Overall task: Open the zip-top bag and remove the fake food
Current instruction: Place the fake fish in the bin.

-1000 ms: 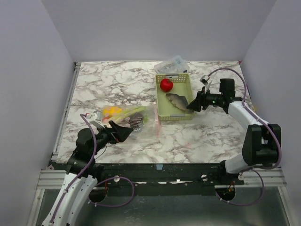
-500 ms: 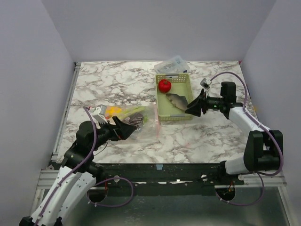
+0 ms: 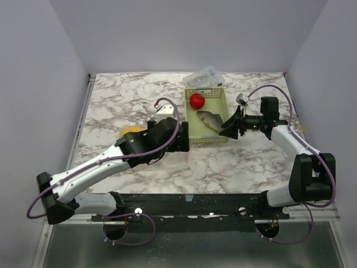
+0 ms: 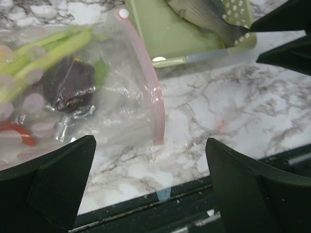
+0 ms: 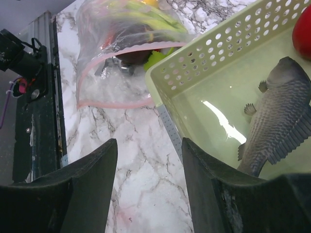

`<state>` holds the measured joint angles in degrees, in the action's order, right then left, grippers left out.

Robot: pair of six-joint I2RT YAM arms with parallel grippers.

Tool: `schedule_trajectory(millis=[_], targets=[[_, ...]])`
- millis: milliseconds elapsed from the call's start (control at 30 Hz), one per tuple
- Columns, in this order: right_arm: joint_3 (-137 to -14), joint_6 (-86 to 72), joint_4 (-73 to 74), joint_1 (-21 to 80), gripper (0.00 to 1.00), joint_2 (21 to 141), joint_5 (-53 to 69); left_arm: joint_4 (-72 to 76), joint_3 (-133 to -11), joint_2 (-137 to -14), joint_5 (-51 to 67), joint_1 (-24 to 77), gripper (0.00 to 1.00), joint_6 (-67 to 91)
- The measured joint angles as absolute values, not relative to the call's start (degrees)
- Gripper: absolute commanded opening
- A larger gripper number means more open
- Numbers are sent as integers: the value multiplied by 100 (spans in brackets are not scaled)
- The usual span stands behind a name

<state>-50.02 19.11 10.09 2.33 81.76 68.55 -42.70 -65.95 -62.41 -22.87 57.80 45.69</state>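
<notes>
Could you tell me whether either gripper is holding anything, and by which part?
Nothing is held: the left gripper is open over the zip-top bag, the right gripper open beside the basket.

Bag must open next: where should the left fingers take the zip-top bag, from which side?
Likely the pink zip strip, near end, from above: the zip-top bag lies flat, fake food back from that edge, basket crowding the far end.
</notes>
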Motion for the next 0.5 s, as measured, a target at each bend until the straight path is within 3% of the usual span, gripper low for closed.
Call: schedule_trajectory(millis=[267,500], targets=[[-5192,2364,1540,263,58,8444,6829,-5070,-8289,-8663,-3481,5994,96,4311],[-5194,2427,1658,263,58,8447,6794,-5435,-9279,-10099,-3922,6051,86,3900]])
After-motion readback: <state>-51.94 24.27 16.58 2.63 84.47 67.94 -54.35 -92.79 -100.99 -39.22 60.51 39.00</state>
